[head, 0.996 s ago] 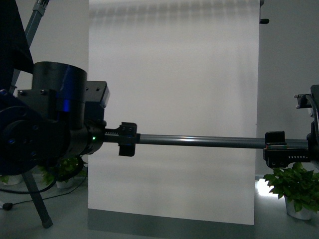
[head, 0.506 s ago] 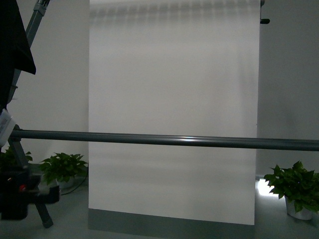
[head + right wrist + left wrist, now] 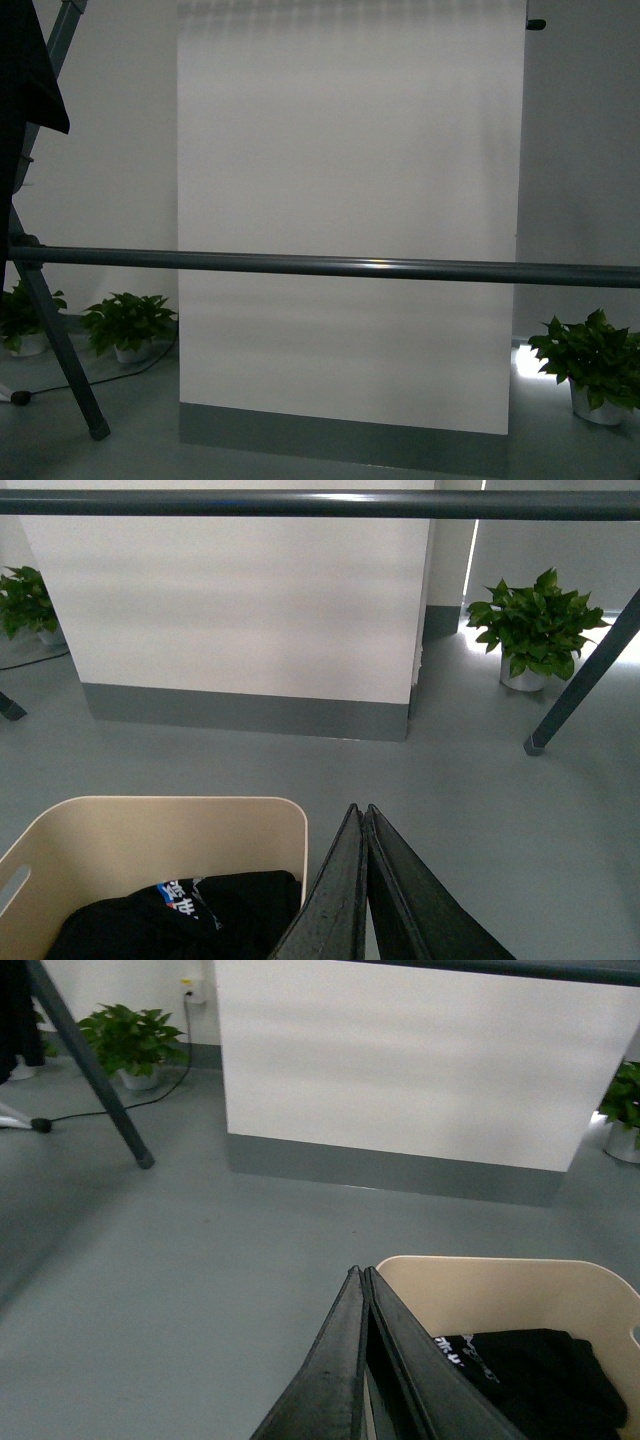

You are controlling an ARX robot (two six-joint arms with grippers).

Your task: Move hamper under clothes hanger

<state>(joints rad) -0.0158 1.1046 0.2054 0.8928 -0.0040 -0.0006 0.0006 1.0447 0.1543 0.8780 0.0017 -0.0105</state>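
Clothes hanger (image 3: 330, 266): dark-grey tube rack; one long horizontal bar spans the front view, its right end cut off by the frame edge. A slanted leg (image 3: 62, 345) stands at the left on the grey floor (image 3: 180, 1290); a black garment (image 3: 25, 70) hangs at the upper left, mostly out of frame.

Hamper (image 3: 500, 1295): beige tub with a rounded rim, seen only in the wrist views and cropped in both. It sits on the floor in front of the white panel (image 3: 350, 200), close to both grippers. Dark clothing (image 3: 190, 905) with printed lettering lies inside.

Left gripper (image 3: 362, 1290): fingers pressed together, holding nothing, beside the hamper rim.

Right gripper (image 3: 360, 825): fingers likewise closed, empty, beside the hamper's other side.

Potted plants (image 3: 590, 360): along the wall.
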